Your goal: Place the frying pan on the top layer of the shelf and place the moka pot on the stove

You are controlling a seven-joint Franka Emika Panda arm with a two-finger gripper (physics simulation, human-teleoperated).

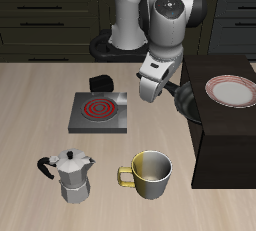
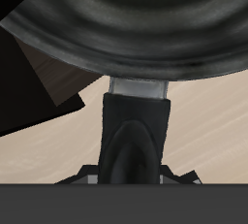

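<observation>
- The gripper hangs above the table, beside the shelf's left side, toward its back, and carries the pan.
- In the wrist view the fingers are closed on the pan's black handle, with the pan's dark round body filling the space beyond them.
- In the exterior view only the handle and the left part of the pan's body show to the right of the arm's white wrist; it sits at about 9 o'clock from the plate, close to the shelf's edge.
- The shelf hides the rest of the pan, which is not over the shelf top.
- The plate, white with a red rim, lies on the shelf top, toward its back.
- The stove lies flat on the table, with its red spiral ring facing up and bare; its black knob block stands at 12 o'clock from the ring.
- The moka pot stands upright on the table near the front edge, at about 7 o'clock from the stove and apart from it.
- A mug, yellow and grey, stands at 3 o'clock from the moka pot, with a gap between them, and close to the shelf's side.
- The mug's handle points toward the moka pot.
</observation>
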